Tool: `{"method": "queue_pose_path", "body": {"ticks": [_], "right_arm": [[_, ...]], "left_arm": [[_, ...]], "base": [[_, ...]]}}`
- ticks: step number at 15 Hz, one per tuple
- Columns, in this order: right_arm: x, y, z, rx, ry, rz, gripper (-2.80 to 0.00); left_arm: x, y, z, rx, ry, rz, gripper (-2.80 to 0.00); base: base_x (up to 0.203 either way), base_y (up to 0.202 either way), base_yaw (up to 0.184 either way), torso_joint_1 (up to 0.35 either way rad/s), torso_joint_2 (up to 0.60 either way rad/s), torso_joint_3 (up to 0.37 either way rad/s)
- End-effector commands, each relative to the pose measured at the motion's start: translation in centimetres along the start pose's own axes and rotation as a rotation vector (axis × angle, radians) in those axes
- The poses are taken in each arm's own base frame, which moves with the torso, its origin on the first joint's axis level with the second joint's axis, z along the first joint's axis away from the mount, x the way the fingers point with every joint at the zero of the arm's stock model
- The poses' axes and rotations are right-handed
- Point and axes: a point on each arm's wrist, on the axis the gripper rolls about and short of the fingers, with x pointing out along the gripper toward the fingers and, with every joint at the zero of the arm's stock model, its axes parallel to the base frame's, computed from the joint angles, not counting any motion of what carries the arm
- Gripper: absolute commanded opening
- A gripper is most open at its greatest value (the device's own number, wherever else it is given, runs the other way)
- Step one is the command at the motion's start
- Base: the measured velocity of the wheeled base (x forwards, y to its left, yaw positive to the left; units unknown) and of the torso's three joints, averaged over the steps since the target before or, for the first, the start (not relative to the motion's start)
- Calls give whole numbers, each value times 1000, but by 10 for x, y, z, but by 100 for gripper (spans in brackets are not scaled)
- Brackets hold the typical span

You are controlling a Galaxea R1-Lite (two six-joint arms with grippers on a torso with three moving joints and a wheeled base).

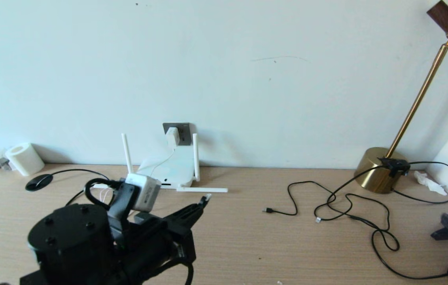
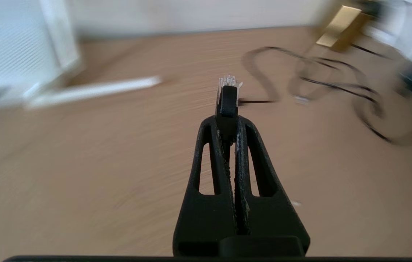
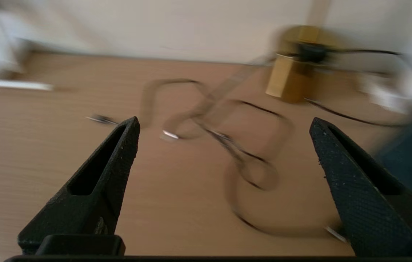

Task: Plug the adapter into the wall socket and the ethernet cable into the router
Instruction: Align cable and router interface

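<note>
Pinching the ethernet cable (image 2: 227,95) just behind its clear clip connector, the left gripper (image 1: 204,201) hangs low over the desk (image 1: 247,241), jaws closed, connector aimed toward two o'clock; the router (image 1: 172,168) lies at its eleven o'clock by the wall; the adapter (image 1: 172,137) sits in the wall socket (image 1: 184,133) at twelve; the right gripper (image 3: 224,123) hangs wide open, holding nothing, over loose black cords (image 3: 242,160).

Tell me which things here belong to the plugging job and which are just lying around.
Job:
- small white cube adapter, in the dark grey wall socket
- glossy black ethernet cable, clamped in the left gripper
- flat white router

Lying about:
- brass lamp
- thin black cords
- white paper roll
- open right gripper, empty
</note>
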Motion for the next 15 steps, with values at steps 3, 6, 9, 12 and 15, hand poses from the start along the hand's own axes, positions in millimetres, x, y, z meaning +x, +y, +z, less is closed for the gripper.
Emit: {"method": "queue_pose_path", "body": {"ticks": [3, 6, 9, 12, 15], "right_arm": [[-70, -19, -42, -29, 4, -315, 0], [-83, -17, -57, -29, 36, -529, 0], [-75, -14, -95, -86, 133, -317, 0], [-83, -10, -115, -85, 5, -117, 0], [-80, -8, -122, -86, 20, -25, 0]], "left_arm": [[-7, 14, -16, -40, 34, 191, -280], [-10, 27, -19, -35, 27, 325, -280], [-8, 55, -25, 3, 72, 445, -280], [-10, 72, -36, 25, 150, 444, -280], [-6, 72, -41, 22, 171, 436, -280]], "base": [[0, 0, 0, 0, 0, 0], [0, 0, 0, 0, 0, 0], [0, 0, 0, 0, 0, 0], [0, 0, 0, 0, 0, 0], [0, 0, 0, 0, 0, 0]]}}
